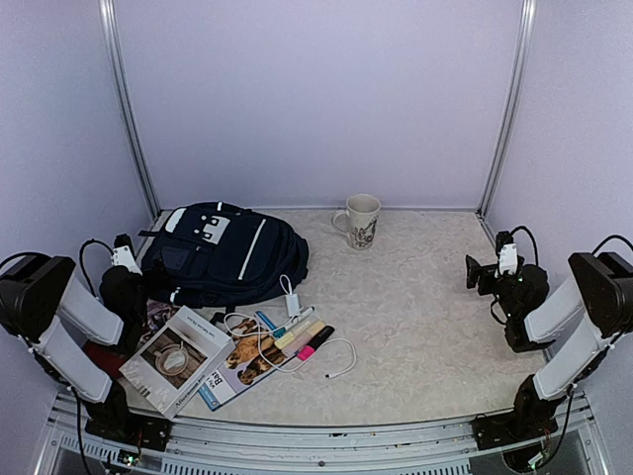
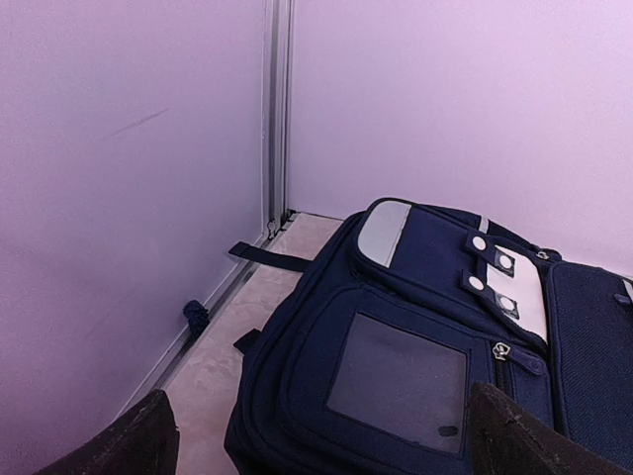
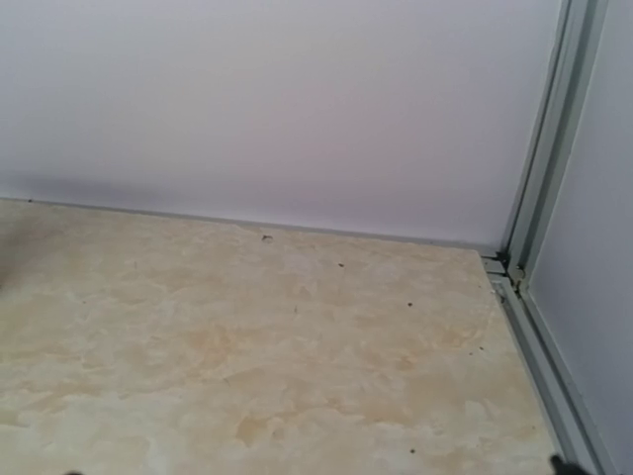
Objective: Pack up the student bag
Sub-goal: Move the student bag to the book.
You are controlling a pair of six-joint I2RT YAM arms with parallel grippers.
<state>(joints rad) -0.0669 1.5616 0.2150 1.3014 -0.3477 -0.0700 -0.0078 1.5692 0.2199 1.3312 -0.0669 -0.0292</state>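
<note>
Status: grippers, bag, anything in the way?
Left gripper, right gripper open, empty. Student bag flat, far left, looks zipped. Books, markers, cable loose in front.

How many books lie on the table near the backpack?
2. A white-covered book lies beside the left arm; a book with a dog picture lies just right of it. Others may be hidden behind that arm.

Backpack (image 1: 223,252) flat on counter (image 1: 425,327), back-left, near rear wall. Mug (image 1: 361,220) upright to its right, apart, also by rear wall. Before backpack: book (image 1: 176,358) at near-left edge, booklet (image 1: 245,364) overlapping it on right, markers (image 1: 302,339) just beyond, cable (image 1: 339,358) looping across booklet and markers. Left claw (image 1: 123,243) just beside backpack's left end; right claw (image 1: 474,270) far right, well apart from everything.
</note>
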